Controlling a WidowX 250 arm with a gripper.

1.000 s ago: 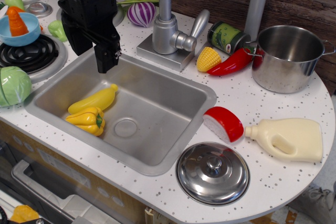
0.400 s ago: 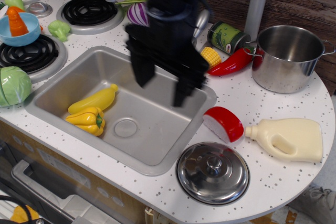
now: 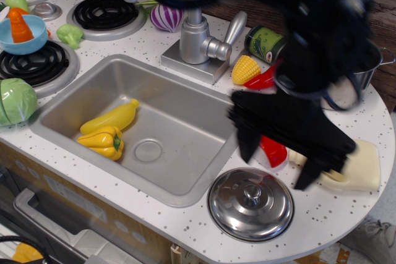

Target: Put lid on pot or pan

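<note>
The lid (image 3: 250, 203) lies flat on the surface (image 3: 322, 214) just right of the sink's (image 3: 148, 128) front corner, knob up. Above it hangs the blurred hand (image 3: 278, 165), fingers apart. It should centre over the knob, descend squarely, then clamp. The pot (image 3: 370, 69) is mostly hidden behind the arm.

Shiny steel lid (image 3: 250, 203), black tool (image 3: 278, 168), white speckled counter (image 3: 328, 217), yellow pepper (image 3: 102, 142).

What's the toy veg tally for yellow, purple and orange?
Yellow: 3 (squash, pepper, corn)
Purple: 1 (onion)
Orange: 1 (carrot)
Total: 5
</note>
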